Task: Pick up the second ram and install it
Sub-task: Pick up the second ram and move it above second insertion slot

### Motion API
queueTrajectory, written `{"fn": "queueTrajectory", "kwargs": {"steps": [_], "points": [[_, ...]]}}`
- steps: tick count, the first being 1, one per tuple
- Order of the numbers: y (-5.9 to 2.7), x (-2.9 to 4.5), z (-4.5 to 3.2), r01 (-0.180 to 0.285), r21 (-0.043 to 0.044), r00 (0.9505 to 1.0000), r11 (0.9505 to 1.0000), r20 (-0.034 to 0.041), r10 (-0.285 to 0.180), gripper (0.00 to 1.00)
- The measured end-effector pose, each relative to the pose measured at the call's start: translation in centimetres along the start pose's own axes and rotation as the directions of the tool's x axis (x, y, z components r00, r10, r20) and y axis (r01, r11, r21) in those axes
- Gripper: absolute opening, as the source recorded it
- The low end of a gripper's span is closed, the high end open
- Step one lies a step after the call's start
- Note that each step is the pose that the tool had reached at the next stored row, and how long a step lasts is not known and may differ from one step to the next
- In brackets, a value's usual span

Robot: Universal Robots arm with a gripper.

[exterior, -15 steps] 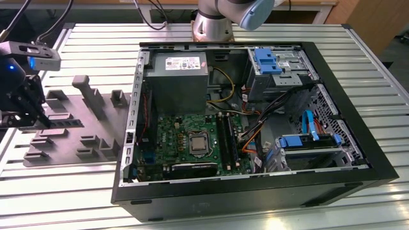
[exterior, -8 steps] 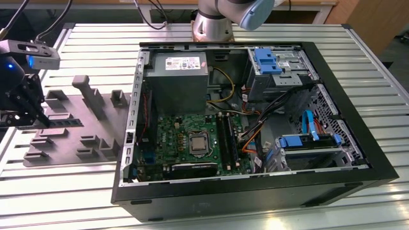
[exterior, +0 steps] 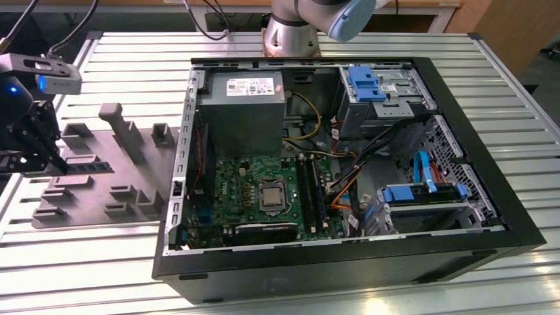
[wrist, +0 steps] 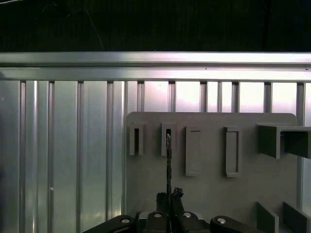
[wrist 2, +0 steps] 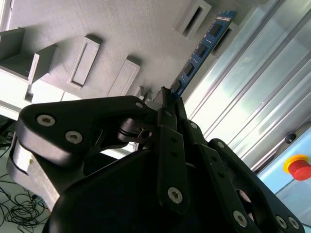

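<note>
I take this as the pick-up step. The jaws are pinched on the near end of the ram [wrist 2: 200, 47], and the blue stick runs straight out ahead of them over the tray [wrist 2: 121, 24]. Its far end lies by a slotted block [wrist 2: 194, 18] beyond the jaws. It has cleared the tray. I judge that lifting calls for a straight, level pull with the pinch kept firm.

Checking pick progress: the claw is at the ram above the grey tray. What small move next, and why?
Probably a short straight lift away from the tray: the claw looks shut on the second ram, whose far end is free above the tray.
</note>
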State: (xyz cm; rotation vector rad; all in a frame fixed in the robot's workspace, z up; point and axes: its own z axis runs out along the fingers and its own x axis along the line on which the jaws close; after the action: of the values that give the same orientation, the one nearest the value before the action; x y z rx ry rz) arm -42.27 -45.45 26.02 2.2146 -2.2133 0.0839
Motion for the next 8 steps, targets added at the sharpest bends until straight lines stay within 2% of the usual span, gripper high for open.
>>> {"fn": "queueTrajectory", "kwargs": {"steps": [8], "points": [[0.00, 0.01, -0.20, 0.000, -0.0002, 1.0000, 1.0000, -0.0001, 0.000, 0.14]]}}
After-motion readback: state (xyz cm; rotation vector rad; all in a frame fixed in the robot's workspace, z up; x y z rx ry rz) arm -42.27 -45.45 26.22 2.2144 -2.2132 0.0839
